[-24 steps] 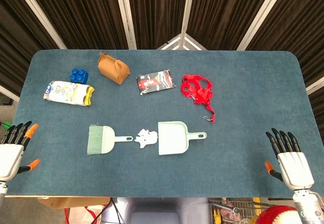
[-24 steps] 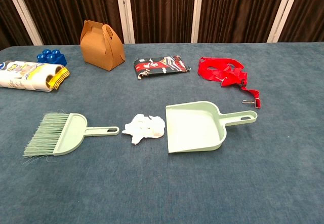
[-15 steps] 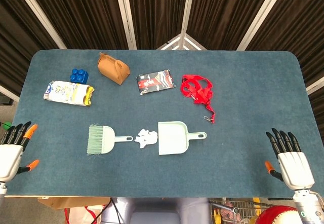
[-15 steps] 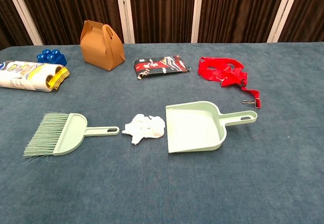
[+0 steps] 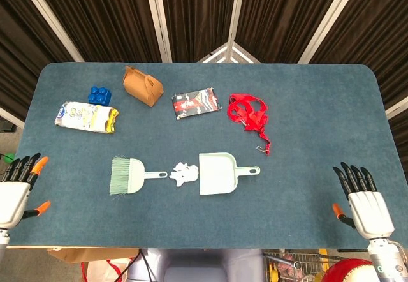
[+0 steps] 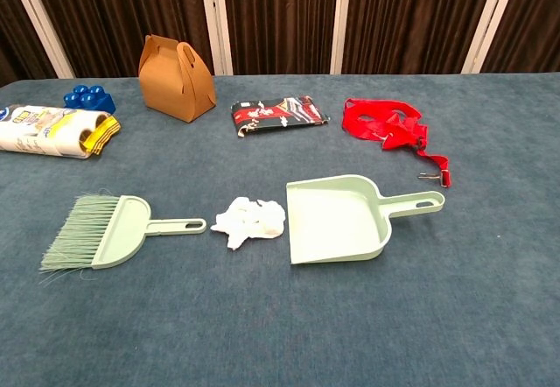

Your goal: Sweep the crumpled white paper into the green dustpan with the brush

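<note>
Paper (image 5: 183,173), white, crumpled, is seen near centre of table (image 5: 306,103), touching open mouth of dustpan (image 5: 218,173) on its right. Dustpan handle is pointed right. Brush (image 5: 129,175) is laid just left of paper, handle tip close to it, bristles to far left. Left hand (image 5: 15,192) is kept at near-left table edge, fingers apart, nothing held. Right hand (image 5: 363,203) is at near-right edge, fingers spread, nothing held. Both are well apart from brush. Far side, L to R: food packet (image 5: 87,117), blue block (image 5: 99,94), brown box (image 5: 143,85), dark pouch (image 5: 196,103), red strap (image 5: 250,116).
</note>
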Controlling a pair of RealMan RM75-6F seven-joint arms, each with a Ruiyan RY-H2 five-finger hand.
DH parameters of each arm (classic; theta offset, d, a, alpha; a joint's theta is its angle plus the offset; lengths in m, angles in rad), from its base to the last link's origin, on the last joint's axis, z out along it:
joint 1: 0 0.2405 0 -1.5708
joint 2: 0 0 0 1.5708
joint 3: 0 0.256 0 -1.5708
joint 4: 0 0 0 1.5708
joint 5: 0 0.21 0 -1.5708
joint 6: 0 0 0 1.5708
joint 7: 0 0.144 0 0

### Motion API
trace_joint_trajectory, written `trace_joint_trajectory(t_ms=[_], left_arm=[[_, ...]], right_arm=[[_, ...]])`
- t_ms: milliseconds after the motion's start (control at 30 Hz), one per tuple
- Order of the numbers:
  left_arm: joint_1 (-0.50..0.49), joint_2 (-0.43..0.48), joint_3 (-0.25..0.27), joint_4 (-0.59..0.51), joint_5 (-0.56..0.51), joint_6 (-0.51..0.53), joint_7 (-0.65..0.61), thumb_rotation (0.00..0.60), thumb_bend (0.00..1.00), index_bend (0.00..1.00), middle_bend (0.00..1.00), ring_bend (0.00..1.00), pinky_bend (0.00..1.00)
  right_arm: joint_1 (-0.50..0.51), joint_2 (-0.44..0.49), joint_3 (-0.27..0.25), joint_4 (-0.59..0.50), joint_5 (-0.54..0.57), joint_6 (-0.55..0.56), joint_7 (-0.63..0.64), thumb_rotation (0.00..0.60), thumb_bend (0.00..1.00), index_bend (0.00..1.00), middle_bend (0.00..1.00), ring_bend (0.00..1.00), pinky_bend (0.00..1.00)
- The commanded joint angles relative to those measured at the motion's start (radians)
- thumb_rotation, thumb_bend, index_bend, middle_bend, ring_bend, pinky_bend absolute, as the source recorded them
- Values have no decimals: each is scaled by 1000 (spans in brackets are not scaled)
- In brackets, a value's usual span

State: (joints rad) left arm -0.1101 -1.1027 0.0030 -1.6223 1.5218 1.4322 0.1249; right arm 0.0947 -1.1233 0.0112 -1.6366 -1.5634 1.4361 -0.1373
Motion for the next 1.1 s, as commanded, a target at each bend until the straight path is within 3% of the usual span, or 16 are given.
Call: trace_joint_trajectory(t_ms=[33, 67, 167, 333, 433, 733, 1100], left_arm=[[3, 1, -3, -2, -2, 7, -4, 600, 0, 0, 0, 0, 0], [3, 0, -3, -2, -2, 8, -5, 600, 0, 0, 0, 0, 0], [2, -1, -2, -2, -1, 6, -3, 600, 0, 0, 0, 0, 0], [2, -6, -4, -4, 5, 12, 7, 600, 0, 0, 0, 0, 0], [2, -9, -3, -3, 6, 14, 12, 600, 0, 0, 0, 0, 0], [2, -7, -3, -3, 2, 10, 14, 600, 0, 0, 0, 0, 0], [-1, -3, -2, -6, 1, 1, 17, 600, 0, 0, 0, 0, 0]], right_arm=[[13, -6, 10, -8, 5, -13, 6, 600, 352, 0, 29, 27, 57], [21, -11, 15, -11, 6, -20, 7, 600, 353, 0, 108, 100, 146], [50, -28, 40, -23, 13, -40, -4, 600, 352, 23, 469, 438, 478], [115, -83, 72, -64, 49, -119, -86, 600, 352, 250, 758, 722, 747], [148, -117, 85, -97, 78, -163, -156, 600, 353, 315, 810, 774, 790], [228, -246, 114, -121, 179, -243, -347, 600, 353, 325, 835, 795, 798], [290, -399, 133, -87, 290, -265, -490, 600, 353, 344, 844, 803, 804]])
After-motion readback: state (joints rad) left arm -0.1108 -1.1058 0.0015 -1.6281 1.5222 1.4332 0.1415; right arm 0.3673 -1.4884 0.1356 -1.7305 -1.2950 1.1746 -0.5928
